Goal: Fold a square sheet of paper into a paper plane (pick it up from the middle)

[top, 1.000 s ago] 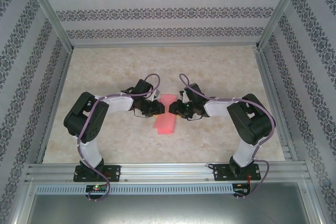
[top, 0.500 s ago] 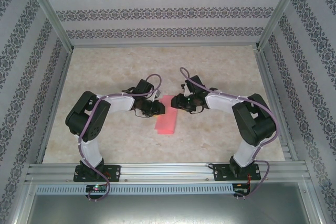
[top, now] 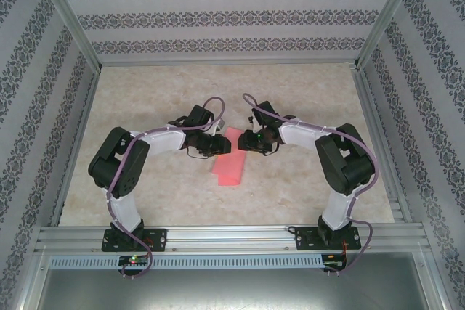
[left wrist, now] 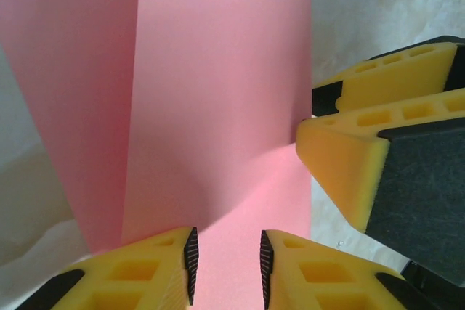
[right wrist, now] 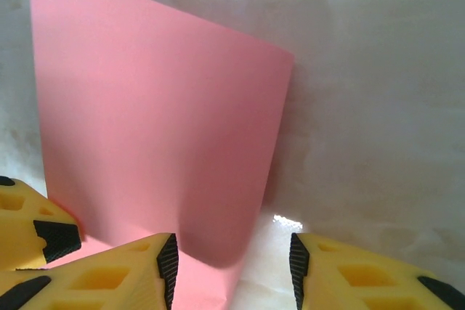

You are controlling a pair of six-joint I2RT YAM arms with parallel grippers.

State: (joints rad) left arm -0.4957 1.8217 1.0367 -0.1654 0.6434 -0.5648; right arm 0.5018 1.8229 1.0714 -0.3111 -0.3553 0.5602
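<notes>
Two pairs of jaws, both parted, neither gripping. The square sheet of paper (left wrist: pixel 218 92) shows through the gap of the left jaws. The right jaws straddle its opposite edge, one finger over paper and one over bare tabletop (top: pixel 305 99). The sheet lies between them, partly folded. Judged light, limp, easily creased and prone to sliding; pinch at the middle fold.

Bright even light, soft shadows (a glare spot on the table (right wrist: pixel 378 107)).

Salmon-pink square sheet of paper (top: pixel 228 166); beige marbled table (top: pixel 312 99); floral-striped walls (top: pixel 218 18)
</notes>
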